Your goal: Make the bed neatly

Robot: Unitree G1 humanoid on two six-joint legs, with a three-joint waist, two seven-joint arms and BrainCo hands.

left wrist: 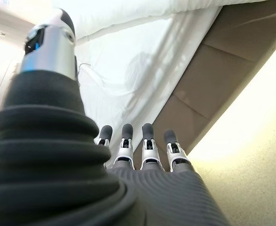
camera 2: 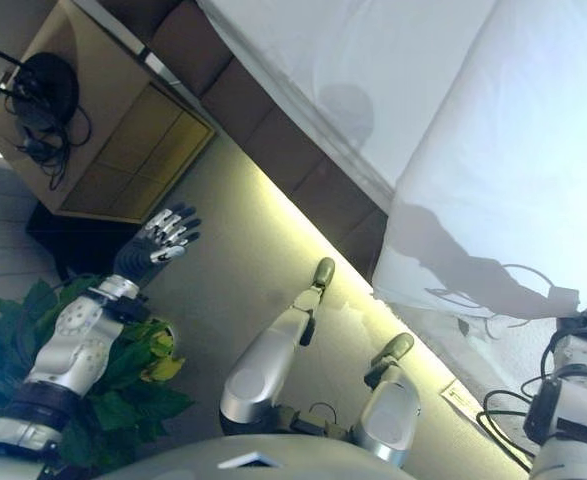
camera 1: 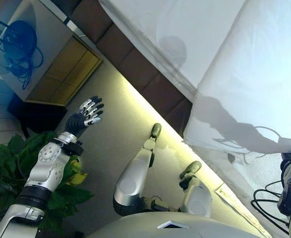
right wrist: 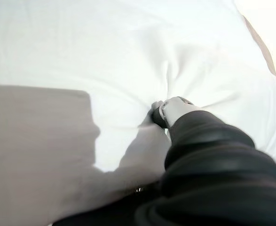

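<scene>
A white duvet point(camera 1: 254, 74) lies over the bed's near part, with its edge hanging down past the brown bed base point(camera 1: 135, 64). Beyond it the white sheet point(camera 1: 170, 34) lies flat. In the right wrist view my right hand point(right wrist: 173, 110) is curled into the duvet point(right wrist: 105, 56), and the cloth puckers in folds around it. My right arm comes in at the lower right of the eye views. My left hand point(camera 1: 88, 113) is held up open in the air beside the bed, its fingers point(left wrist: 147, 141) straight, touching nothing.
A wooden bedside cabinet point(camera 1: 61, 69) with a coil of black cable point(camera 1: 19, 42) on top stands at the far left by the bed's head. A green leafy plant point(camera 1: 16, 163) is under my left arm. Pale floor point(camera 1: 110, 144) runs along the bed's side.
</scene>
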